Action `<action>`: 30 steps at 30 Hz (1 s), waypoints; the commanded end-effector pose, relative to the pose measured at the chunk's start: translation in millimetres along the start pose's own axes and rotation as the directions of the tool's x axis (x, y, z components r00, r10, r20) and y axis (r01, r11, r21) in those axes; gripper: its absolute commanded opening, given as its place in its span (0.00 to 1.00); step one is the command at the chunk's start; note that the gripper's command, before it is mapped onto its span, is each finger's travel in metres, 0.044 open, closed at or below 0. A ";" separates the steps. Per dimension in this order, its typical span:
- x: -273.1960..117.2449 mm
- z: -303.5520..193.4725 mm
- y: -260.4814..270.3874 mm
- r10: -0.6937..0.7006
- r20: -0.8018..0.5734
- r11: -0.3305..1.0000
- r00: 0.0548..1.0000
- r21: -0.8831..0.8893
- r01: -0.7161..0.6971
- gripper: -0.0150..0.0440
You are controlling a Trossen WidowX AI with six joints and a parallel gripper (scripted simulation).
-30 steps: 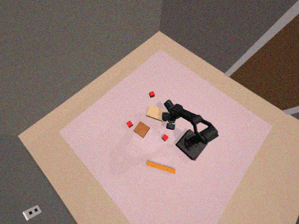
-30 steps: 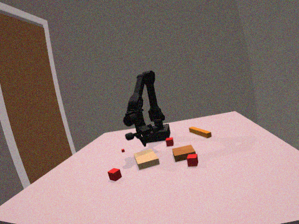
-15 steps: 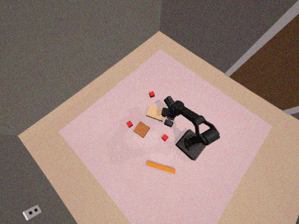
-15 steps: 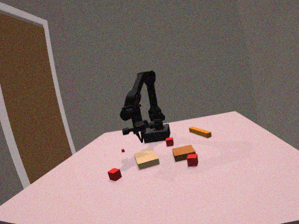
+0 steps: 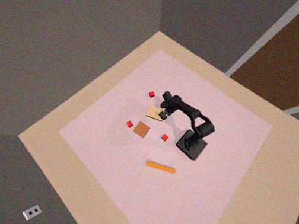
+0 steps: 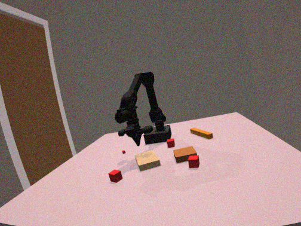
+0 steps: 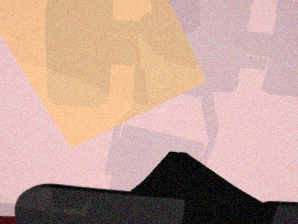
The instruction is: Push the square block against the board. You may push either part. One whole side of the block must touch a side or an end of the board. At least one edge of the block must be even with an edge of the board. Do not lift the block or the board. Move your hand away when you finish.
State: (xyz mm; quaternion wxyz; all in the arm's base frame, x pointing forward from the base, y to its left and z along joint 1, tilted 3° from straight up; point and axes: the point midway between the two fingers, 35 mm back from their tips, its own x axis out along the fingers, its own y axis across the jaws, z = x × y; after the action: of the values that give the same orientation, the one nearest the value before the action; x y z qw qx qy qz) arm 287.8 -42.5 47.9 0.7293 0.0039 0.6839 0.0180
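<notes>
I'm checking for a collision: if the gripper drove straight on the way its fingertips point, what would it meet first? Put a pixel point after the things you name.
Probably the pink surface (image 5: pixel 190 184) (image 6: pixel 227 194) (image 7: pixel 250 150), just beside the tan block (image 5: pixel 153 112) (image 6: pixel 147 158) (image 7: pixel 90 90), though depth is unclear.

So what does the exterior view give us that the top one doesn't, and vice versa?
Exterior only: a tiny fourth red piece, plus the front side faces of the tan block.

Top only: the two-holed white plate and the wooden border around the pink surface.

Both: arm, three red cubes, brown block, orange bar, tan block.
</notes>
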 end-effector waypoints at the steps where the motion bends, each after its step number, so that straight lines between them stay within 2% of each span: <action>1: 0.9 11.2 -4.2 0.005 -0.004 0.988 1.000 0.156 -0.004 0.25; 11: 1.3 35.0 -14.1 0.003 -0.001 0.879 1.000 0.476 -0.002 0.25; 21: 3.6 57.8 -24.7 0.002 0.001 0.671 1.000 0.742 -0.002 0.25; 25: 5.0 66.6 -29.1 0.001 0.002 0.564 1.000 0.826 -0.002 0.25; 30: 5.0 66.6 -29.1 0.001 0.002 0.564 1.000 0.826 -0.002 0.25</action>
State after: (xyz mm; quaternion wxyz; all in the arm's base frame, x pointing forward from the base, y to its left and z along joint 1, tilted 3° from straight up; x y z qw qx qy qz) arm 353.0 -69.6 48.2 0.6514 0.3331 0.6154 -0.2931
